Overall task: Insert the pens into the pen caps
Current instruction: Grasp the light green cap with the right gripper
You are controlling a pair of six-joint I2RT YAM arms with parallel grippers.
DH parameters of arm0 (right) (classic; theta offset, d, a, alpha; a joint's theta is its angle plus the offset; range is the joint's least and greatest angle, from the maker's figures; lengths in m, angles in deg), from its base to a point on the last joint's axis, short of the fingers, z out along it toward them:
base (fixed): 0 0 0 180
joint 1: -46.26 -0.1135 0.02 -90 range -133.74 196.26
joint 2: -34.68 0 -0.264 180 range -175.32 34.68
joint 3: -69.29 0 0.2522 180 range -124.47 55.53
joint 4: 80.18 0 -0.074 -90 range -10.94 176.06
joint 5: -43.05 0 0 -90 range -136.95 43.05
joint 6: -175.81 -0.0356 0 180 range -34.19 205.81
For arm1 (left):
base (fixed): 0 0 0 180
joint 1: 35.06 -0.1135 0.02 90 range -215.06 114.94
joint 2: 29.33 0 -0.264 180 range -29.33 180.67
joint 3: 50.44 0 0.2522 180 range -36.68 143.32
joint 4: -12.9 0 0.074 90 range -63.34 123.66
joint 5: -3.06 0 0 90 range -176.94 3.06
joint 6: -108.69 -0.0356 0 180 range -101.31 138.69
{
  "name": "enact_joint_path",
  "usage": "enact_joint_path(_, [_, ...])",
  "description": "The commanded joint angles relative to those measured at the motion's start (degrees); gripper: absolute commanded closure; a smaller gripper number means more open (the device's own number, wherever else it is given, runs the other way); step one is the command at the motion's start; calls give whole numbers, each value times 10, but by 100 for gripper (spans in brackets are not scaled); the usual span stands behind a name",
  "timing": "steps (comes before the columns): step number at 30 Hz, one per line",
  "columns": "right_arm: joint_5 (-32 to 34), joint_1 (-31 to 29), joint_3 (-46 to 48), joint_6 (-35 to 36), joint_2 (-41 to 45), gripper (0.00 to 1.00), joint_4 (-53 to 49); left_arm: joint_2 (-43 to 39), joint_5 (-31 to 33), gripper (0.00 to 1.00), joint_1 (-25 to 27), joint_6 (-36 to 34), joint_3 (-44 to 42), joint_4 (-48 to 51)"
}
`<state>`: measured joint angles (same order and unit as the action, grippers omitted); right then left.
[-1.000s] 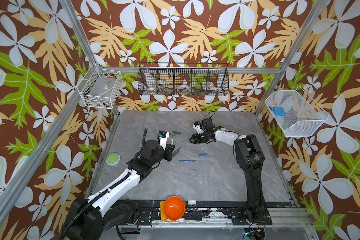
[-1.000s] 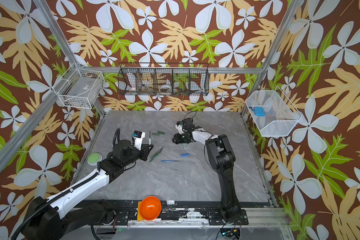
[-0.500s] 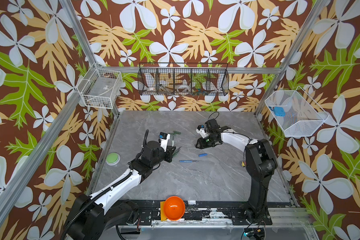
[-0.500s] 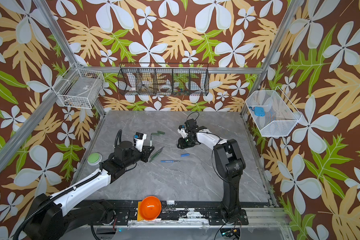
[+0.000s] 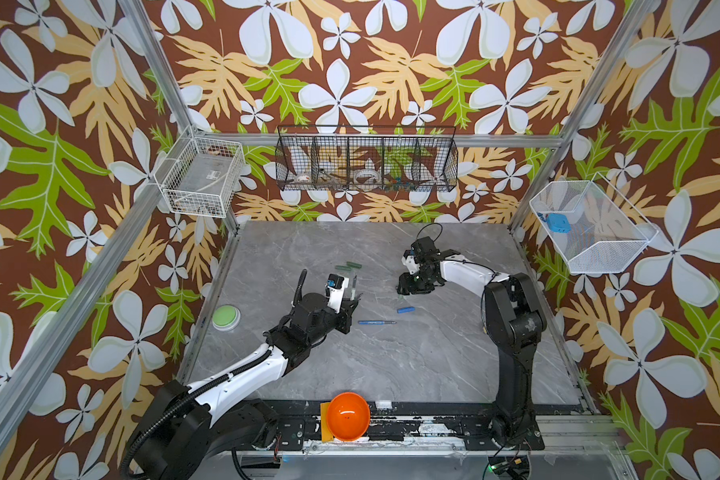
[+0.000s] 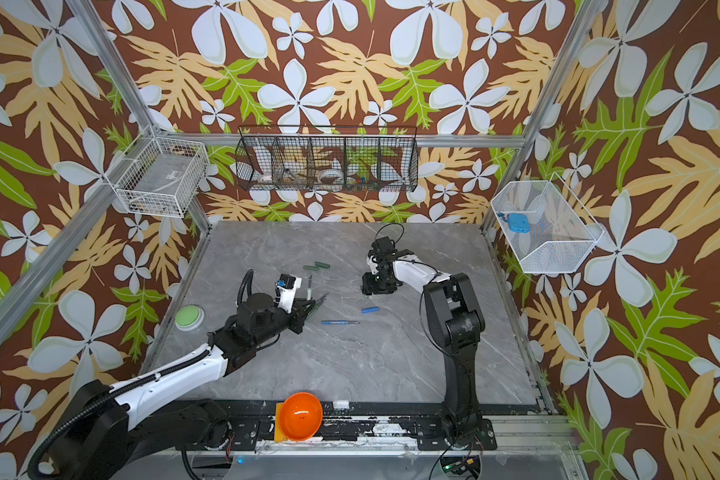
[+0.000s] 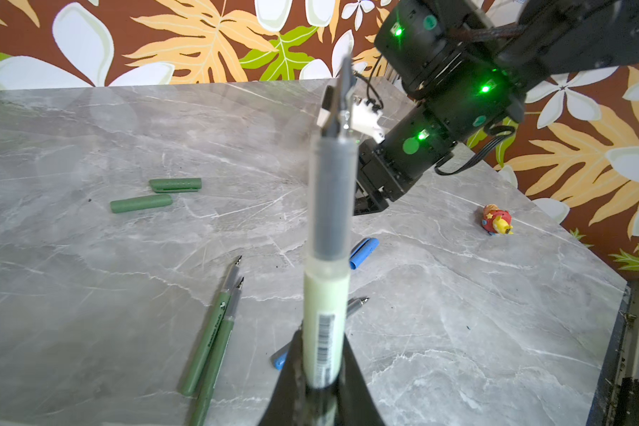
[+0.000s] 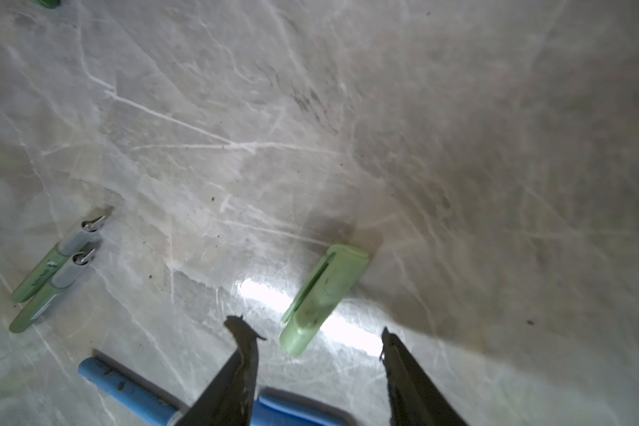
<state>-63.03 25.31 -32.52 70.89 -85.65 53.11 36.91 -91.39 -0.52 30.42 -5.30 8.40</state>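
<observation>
Pale green pen (image 7: 327, 295): you have it clamped in the left pincer (image 7: 323, 354). The fingers are closed tight on its barrel, and its grey tip end sticks out ahead of them, clear of the tabletop (image 7: 458, 332).
Right pincer (image 8: 314, 332): you hold it partly open, low over the grey marble, gripping nothing.
Pale green cap (image 8: 323, 295): lies flat on the tabletop with its near end between your right fingertips. You cannot tell whether either one touches it.
Dark green pens (image 7: 214, 332): two, side by side, flat beside your left pincer.
Dark green caps (image 7: 141, 203): two, just beside each other, farther back.
Blue pen (image 5: 377, 322): flat between the arms.
Blue cap (image 5: 405, 309): near the blue pen, apart from it, close to your right pincer.
</observation>
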Motion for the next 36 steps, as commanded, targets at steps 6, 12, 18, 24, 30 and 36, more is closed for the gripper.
enact_joint_path(6, [0,-13,-40,-8,-47,45,5,5,-7,100,1,-2,4,-27])
enact_joint_path(12, [20,-21,-65,6,-58,46,-32,-1,-4,100,1,-4,2,-26])
enact_joint_path(18, [85,-27,-100,64,-67,46,-112,2,-11,100,1,-1,1,-27])
enact_joint_path(24, [118,-41,-143,91,-101,47,-170,6,-20,100,1,-1,5,-28])
enact_joint_path(30, [123,-49,-165,93,-121,54,-176,6,-26,100,1,1,10,-32])
enact_joint_path(36, [127,-50,-176,92,-129,61,-184,5,-30,100,1,0,13,-30])
